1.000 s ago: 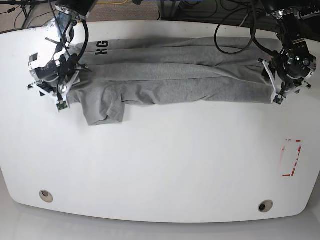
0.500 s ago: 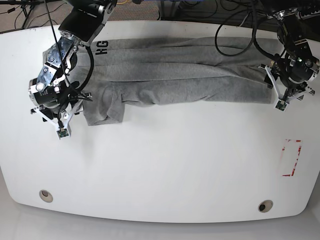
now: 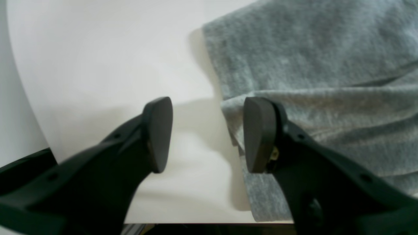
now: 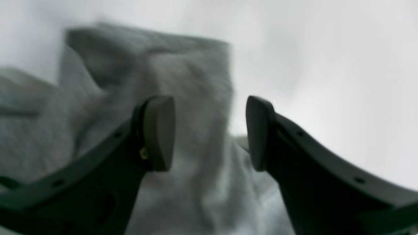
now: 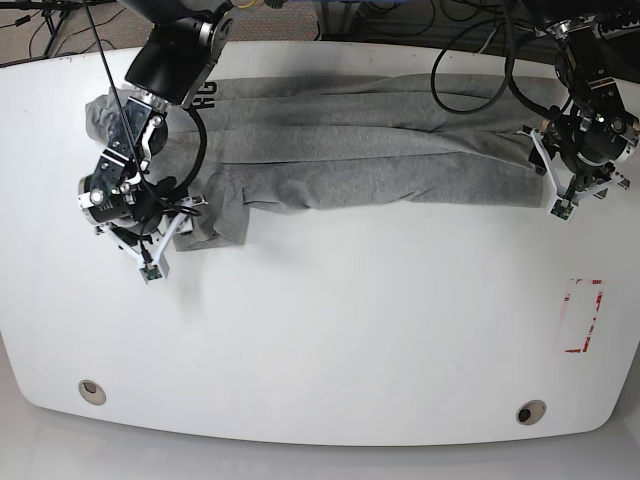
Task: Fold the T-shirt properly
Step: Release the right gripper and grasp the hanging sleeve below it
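The white counter (image 5: 320, 340) carries the grey T-shirt (image 5: 380, 150), stretched lengthwise along its far side. The left claw (image 3: 207, 133) stands spread at one end's edge, empty; the right claw (image 4: 209, 132) stands spread over the rumpled other end.

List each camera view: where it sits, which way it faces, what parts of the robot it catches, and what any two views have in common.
Base: mounted high above, looking down on the white table, the grey T-shirt lying long across its far side, both arms and cables.
Left wrist: behind the left gripper, looking past open fingers at the shirt's edge and bare table.
Right wrist: behind the right gripper, blurred, looking past open fingers at a bunched sleeve-like part of the shirt.
Shared: all three show the T-shirt and table; both wrist views show dark fingers with nothing between them.
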You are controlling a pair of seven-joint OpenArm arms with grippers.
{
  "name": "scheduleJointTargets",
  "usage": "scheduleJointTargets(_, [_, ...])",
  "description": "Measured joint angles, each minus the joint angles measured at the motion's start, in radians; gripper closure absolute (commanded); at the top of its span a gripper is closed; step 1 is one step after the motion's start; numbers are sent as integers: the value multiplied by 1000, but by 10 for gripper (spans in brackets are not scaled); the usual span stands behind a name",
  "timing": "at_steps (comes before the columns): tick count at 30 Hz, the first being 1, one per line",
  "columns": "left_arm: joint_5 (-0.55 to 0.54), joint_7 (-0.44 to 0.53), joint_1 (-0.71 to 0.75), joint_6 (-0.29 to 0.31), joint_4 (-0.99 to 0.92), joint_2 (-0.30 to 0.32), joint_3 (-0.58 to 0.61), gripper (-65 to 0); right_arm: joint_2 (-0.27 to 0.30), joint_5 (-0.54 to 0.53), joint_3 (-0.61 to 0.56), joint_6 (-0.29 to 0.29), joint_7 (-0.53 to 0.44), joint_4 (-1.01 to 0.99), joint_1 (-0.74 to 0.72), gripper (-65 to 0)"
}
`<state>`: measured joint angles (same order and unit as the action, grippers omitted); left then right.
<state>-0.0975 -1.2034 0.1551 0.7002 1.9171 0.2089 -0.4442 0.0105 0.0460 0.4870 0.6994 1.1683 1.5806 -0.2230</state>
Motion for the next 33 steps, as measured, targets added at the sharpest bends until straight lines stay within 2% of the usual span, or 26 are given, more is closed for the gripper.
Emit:
scheduleJointTargets(5, [0,0,-2,0,0,1,0,-326,2,5,5,0,-45,-112,-30,-333])
scheduleJointTargets(9, [0,0,-3,0,0,1,0,-326,7,6,5,0,-117,-185,-50,-333])
scheduleJointTargets(18, [0,0,-3,0,0,2,0,-326,5,2,5,0,-163,-278,-74,-315])
scheduleJointTargets(20, [0,0,-3,0,0,2,0,-326,6,2,5,0,-164,-279,-74,-268])
scheduleJointTargets(24, [0,0,-4,0,0,3,0,-326,6,3,5,-1,-164,-280,-73,-65])
scheduleJointTargets(26, [0,0,-5,0,0,3,0,-326,6,3,5,0,-164,-281,-72,0])
scheduleJointTargets(29, [0,0,-6,0,0,3,0,-326,6,3,5,-1,-163,-282,-73,-14])
scheduleJointTargets(33, [0,0,-6,0,0,2,0,-326,6,3,5,-1,-163,-281,-73,0])
